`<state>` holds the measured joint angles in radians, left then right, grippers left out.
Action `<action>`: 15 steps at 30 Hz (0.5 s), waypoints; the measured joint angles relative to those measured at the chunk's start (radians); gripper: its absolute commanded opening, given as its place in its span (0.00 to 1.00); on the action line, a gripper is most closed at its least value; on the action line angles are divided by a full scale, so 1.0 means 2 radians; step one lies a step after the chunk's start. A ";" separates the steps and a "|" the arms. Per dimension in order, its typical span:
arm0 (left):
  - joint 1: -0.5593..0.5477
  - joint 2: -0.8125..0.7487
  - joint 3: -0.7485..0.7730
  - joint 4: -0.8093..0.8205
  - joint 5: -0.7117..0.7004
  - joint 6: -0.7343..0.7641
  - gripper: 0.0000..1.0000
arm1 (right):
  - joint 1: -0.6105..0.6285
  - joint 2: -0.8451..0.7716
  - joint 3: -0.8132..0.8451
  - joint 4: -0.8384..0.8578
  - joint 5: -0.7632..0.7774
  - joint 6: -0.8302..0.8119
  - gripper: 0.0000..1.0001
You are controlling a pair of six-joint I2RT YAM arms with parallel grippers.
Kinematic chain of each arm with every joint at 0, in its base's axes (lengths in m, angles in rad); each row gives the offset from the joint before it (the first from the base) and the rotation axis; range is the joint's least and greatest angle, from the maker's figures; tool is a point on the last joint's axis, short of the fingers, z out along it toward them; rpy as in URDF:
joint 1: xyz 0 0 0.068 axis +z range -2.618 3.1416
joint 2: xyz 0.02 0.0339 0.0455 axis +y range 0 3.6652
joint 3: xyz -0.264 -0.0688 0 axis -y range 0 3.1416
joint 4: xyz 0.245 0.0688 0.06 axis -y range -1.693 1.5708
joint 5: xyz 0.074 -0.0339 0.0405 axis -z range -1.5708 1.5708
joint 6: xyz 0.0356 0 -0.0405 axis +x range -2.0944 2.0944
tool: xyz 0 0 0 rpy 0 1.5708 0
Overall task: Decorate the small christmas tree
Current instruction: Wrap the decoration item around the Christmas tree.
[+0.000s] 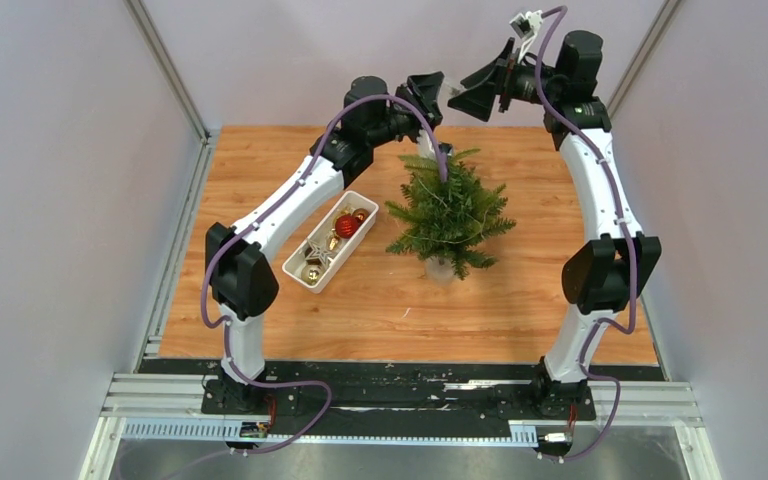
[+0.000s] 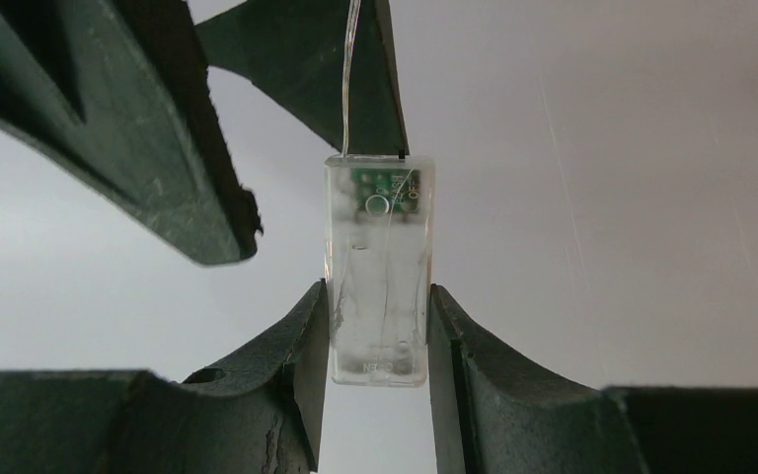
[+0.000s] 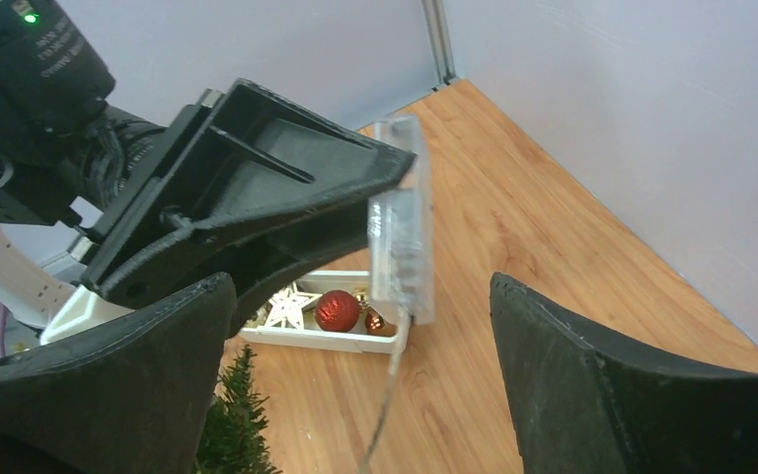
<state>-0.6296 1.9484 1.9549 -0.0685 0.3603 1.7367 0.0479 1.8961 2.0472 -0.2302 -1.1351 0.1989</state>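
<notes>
My left gripper [image 2: 377, 301] clamps a clear battery box [image 2: 378, 237] with its thin wire, my right gripper [image 3: 360, 296] gapes empty beside it, and the small christmas tree [image 1: 448, 215] stands mid-table, bare but for the thin wire, every ornament [image 1: 347, 225] in the white tray [image 1: 300, 268] not yet hung.

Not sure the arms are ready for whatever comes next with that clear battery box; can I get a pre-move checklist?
1. Left gripper hold on the clear battery box: ok, clamped on both sides.
2. Right gripper open: ok, jaws wide, nothing held.
3. Thin wire free of snags: cannot tell, it leaves view.
4. Small christmas tree upright: ok.
5. Box's switch position: cannot tell.
</notes>
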 measured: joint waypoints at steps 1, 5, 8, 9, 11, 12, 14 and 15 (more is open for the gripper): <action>0.000 0.000 0.000 0.003 0.001 0.003 0.00 | 0.004 -0.002 0.000 0.001 0.000 -0.002 0.96; 0.000 0.000 0.000 0.008 0.005 0.012 0.00 | 0.010 -0.004 0.002 0.001 0.000 -0.004 0.86; -0.001 0.000 0.000 0.009 0.006 0.016 0.00 | 0.010 0.004 0.010 0.001 0.000 -0.003 0.72; -0.002 0.000 0.000 0.010 0.007 0.016 0.00 | 0.009 0.008 0.016 0.001 0.000 -0.003 0.69; -0.002 0.000 0.000 0.010 0.008 0.016 0.00 | 0.009 0.017 0.028 0.001 0.000 0.000 0.66; -0.003 0.000 0.000 0.010 0.009 0.016 0.00 | 0.009 0.021 0.032 0.001 0.000 0.001 0.65; -0.003 0.000 0.000 0.010 0.011 0.018 0.00 | 0.009 0.027 0.039 0.001 0.002 0.002 0.63; -0.003 0.000 0.000 0.010 0.012 0.019 0.00 | 0.010 0.028 0.040 0.001 0.002 0.002 0.63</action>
<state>-0.6353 1.9476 1.9553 -0.0483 0.3836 1.7741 0.0677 1.9526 2.1277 -0.2287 -1.1301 0.2039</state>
